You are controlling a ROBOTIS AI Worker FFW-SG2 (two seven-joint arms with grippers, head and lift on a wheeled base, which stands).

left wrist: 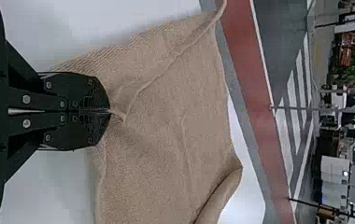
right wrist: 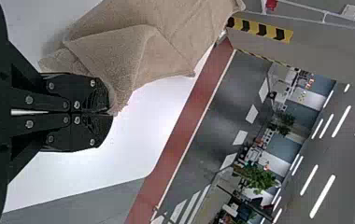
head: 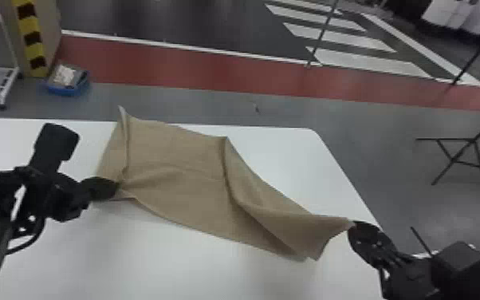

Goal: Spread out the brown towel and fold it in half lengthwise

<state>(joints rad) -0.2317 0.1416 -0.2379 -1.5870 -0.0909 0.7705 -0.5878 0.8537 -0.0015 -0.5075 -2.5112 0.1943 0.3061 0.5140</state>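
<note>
White table (head: 195, 271) | brown towel (head: 179, 167) (rather creased) | red floor stripe (head: 195, 66) beyond

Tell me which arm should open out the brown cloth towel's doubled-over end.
Right, likely: its flat-fingered black tool grips the towel beside that fold, while the left tool pinches the opposite end.

Left hand (head: 117, 186) pinched closed, right hand (head: 351, 228) likewise, both angled inward, well apart
</note>
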